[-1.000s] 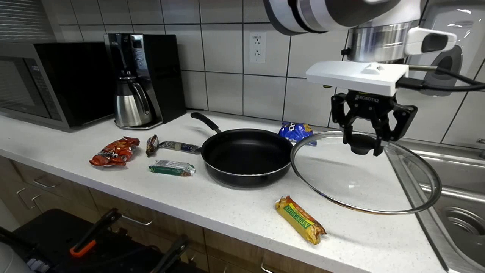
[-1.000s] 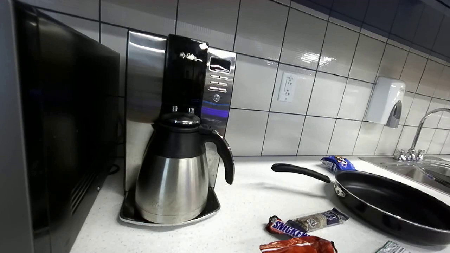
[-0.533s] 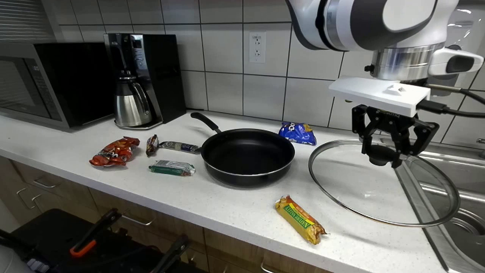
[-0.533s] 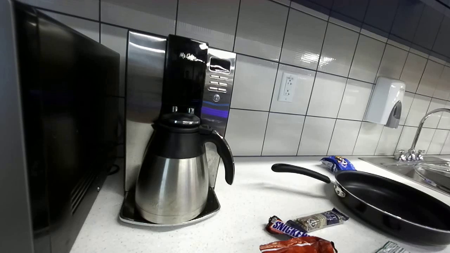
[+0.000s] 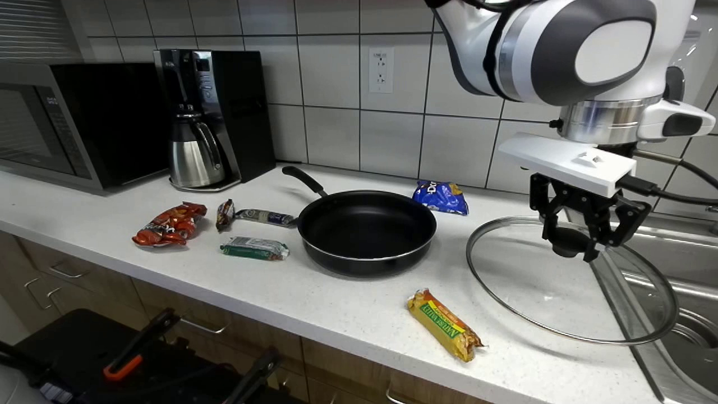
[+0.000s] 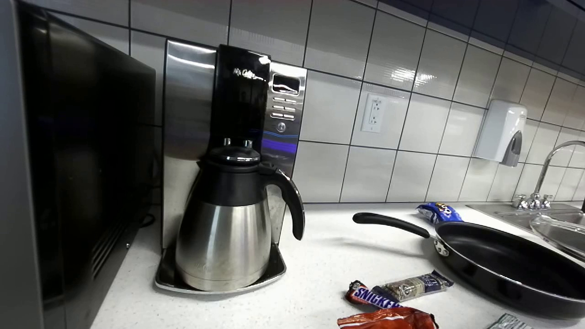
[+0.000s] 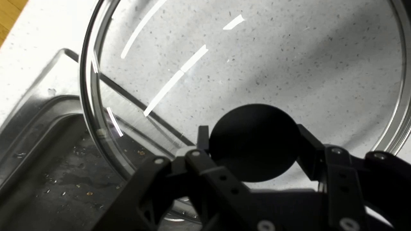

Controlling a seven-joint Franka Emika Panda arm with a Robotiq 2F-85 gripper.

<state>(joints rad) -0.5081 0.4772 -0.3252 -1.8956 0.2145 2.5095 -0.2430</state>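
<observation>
Holds in gripper (image 5: 569,245), with jaws partly apart, black lid knob (image 7: 254,144); carries by that knob glass lid (image 5: 561,289); likely handles as stiff, moderately heavy, slick and breakable, best taken squarely at the knob; points knob-upward, close to level, round and so without long axis; hangs over counter (image 5: 359,314) and edge of sink (image 7: 45,93), apart, in an exterior view, from black frying pan (image 5: 364,268)

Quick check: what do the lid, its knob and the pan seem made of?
Lid: likely glass, glossy; the counter shows through and light streaks reflect. Knob: matte black, probably plastic; no highlights. Pan: probably metal, dark smooth coating; its edge looks bright and metallic.
</observation>
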